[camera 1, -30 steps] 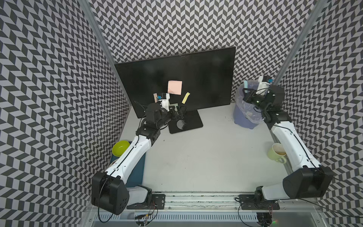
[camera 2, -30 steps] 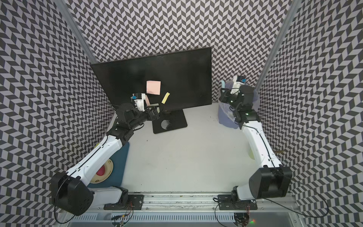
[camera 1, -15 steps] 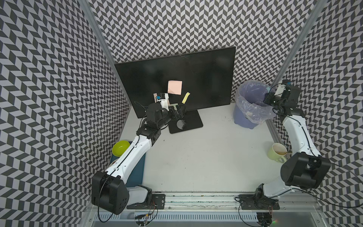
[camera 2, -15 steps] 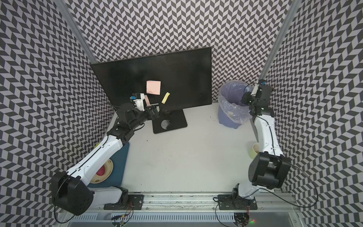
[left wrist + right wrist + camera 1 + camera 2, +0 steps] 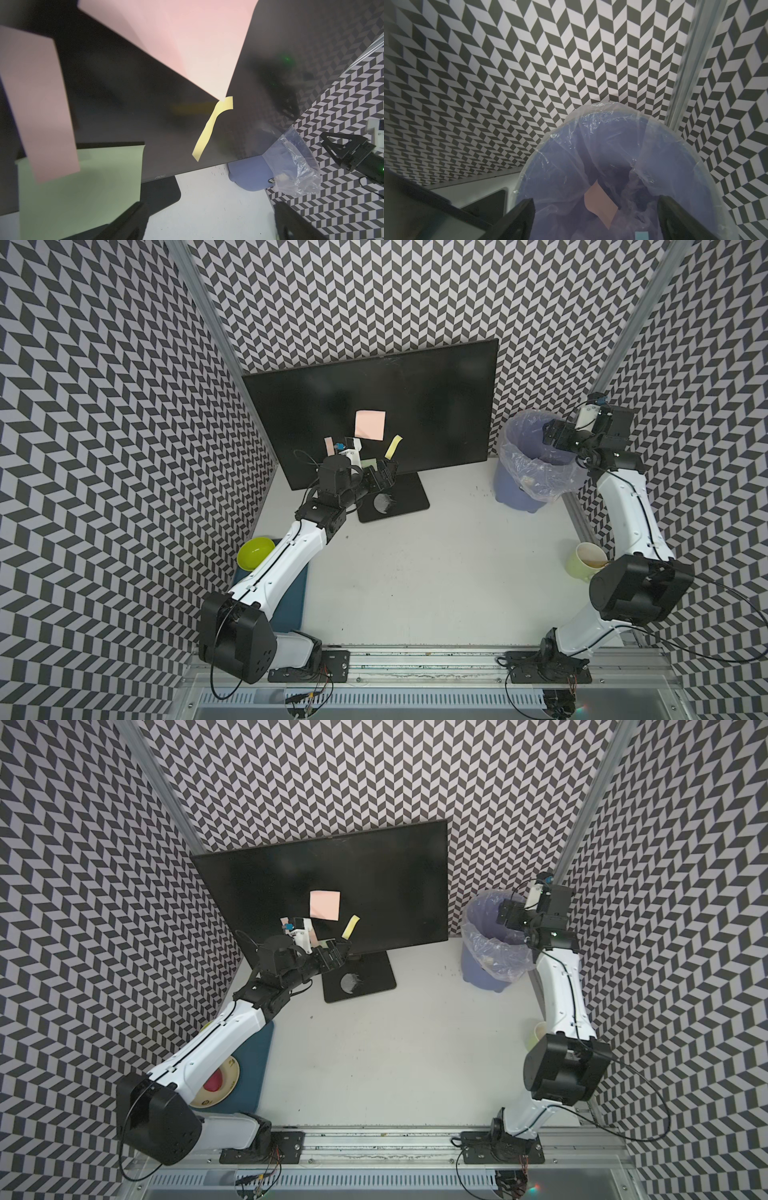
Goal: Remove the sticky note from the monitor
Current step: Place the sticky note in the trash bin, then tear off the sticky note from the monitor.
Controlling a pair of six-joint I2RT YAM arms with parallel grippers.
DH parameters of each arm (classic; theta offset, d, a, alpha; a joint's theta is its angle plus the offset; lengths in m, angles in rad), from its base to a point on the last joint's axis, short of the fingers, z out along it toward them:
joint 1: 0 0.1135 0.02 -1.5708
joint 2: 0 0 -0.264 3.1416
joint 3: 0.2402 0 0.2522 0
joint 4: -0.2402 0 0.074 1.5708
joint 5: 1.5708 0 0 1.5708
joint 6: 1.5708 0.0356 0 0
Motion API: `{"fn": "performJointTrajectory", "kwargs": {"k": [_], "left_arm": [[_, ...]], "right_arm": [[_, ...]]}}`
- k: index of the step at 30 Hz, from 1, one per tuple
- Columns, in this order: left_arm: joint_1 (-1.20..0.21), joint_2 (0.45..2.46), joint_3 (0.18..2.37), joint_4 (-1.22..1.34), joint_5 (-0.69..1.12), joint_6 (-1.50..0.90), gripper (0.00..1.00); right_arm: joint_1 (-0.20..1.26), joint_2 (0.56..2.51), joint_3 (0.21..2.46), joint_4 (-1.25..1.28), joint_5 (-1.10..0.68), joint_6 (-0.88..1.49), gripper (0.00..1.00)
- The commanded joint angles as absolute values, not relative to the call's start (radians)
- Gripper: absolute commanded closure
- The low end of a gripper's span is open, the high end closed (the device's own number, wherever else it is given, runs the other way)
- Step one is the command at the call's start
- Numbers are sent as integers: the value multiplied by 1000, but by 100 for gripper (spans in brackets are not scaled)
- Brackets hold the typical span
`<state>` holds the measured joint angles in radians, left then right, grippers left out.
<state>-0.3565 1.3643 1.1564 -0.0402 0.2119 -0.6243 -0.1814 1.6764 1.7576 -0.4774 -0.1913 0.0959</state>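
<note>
A: What sits nearest?
B: A green bowl at the left edge of the surface, and a pale mug at the right edge.
A: And the jaws?
B: The left jaws are spread wide just before the screen's lower edge, beside a green note. The right jaws are spread wide above the bin, with a pink slip lying in its liner.
A: The monitor?
B: Upright at the back, with a pink sticky note and a yellow strip stuck on its screen.

walls: black-and-white chevron | tabletop: pale, speckled | corner posts: bare metal | front rail: metal
</note>
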Motion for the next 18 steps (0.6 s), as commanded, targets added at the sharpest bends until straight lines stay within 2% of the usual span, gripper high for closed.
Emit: {"fn": "performJointTrajectory", "kwargs": {"k": [1,10,18], "left_arm": [[-366,1376,1185,-6,179,-664,0],[-383,1390,1170,100,52,-783,2],[-405,1468,1209,118,27,-808,13]], "right_arm": [[-153,1662,1771,-488,-195,50,3],[-51,1610,1733,-444,-271,95,1],[-8,1496,1574,-257,-459,281,1]]}}
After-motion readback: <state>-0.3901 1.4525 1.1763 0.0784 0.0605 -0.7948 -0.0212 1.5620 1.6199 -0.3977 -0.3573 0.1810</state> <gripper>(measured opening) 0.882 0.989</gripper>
